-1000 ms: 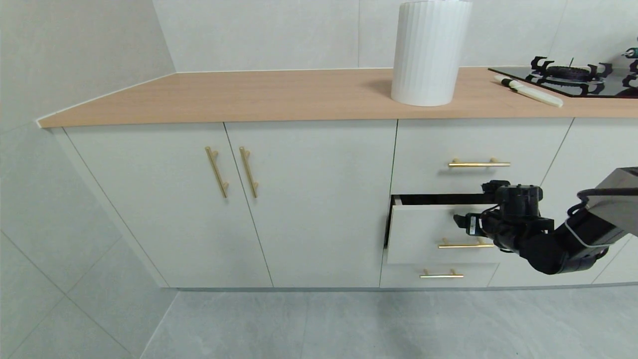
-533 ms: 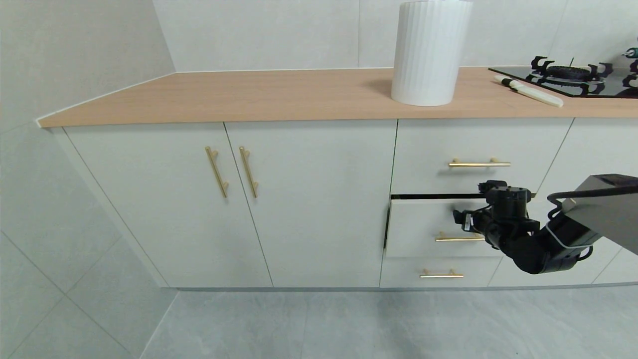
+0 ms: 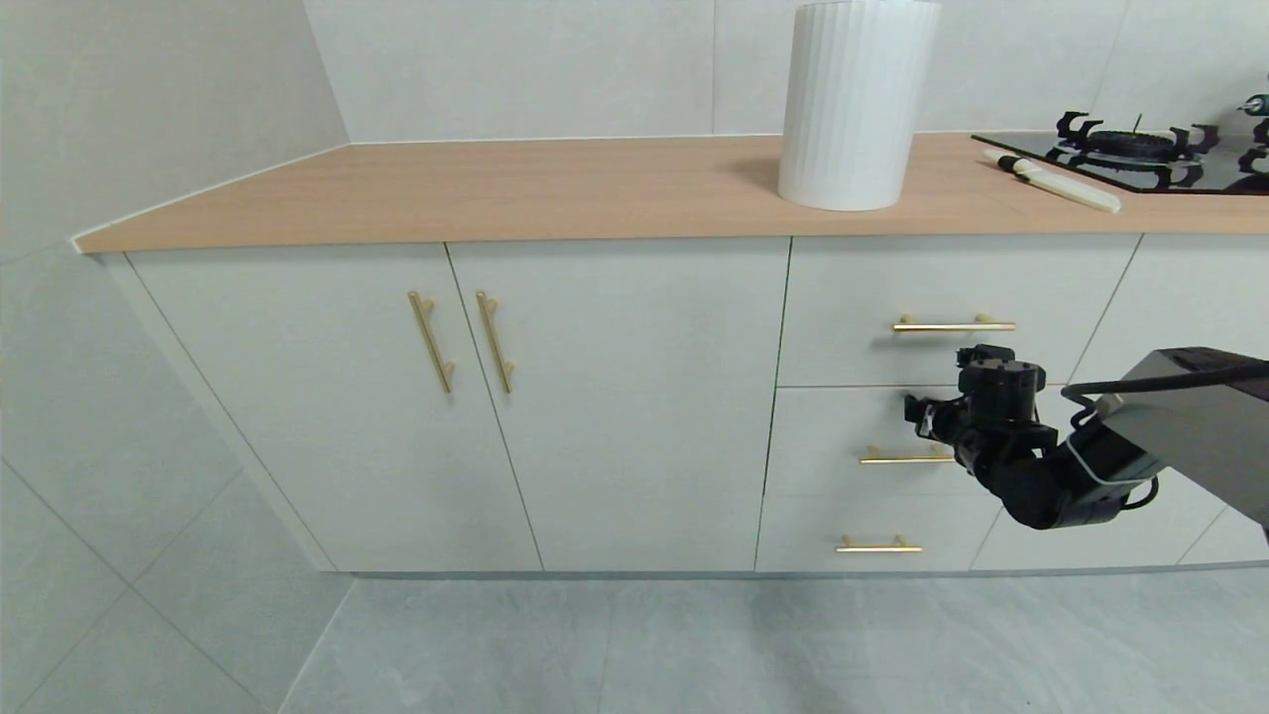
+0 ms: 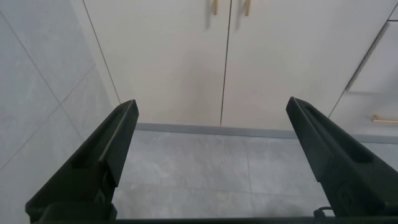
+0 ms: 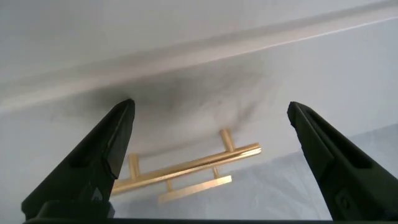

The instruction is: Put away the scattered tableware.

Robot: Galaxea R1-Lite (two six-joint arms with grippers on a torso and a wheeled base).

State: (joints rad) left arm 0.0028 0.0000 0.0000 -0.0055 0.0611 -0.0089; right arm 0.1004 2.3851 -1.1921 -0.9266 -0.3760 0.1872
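- The right hand point(image 3: 920, 421) is held low. Its fingers point(image 5: 102, 158) are spread wide and hold nothing, and it points straight at the cupboard.
- Directly in front of it is the middle drawer point(image 3: 843, 421). The front sits flush with the fronts around it, so I judge it shut. The hand is right at the panel, but whether it touches I cannot tell. An open hand suits pushing a front more than gripping one.
- Just under the hand runs the drawer's brass handle point(image 3: 897, 457), seen between the two fingers and not grasped.
- Well above the hand, on the counter point(image 3: 496, 188), lies a pale knife point(image 3: 1053, 181), beside the hob point(image 3: 1140, 159). It seems to be tableware not yet put away, and with the drawer shut it has no place to go, I think.
- Further along the counter stands a tall white ribbed jar point(image 3: 855, 104).
- Far to the side of the hand are the double doors point(image 3: 461, 342), closed.
- The left hand point(image 4: 211, 162) is also wide and empty. It hangs over the floor point(image 4: 186, 186) before those doors, probably only waiting.
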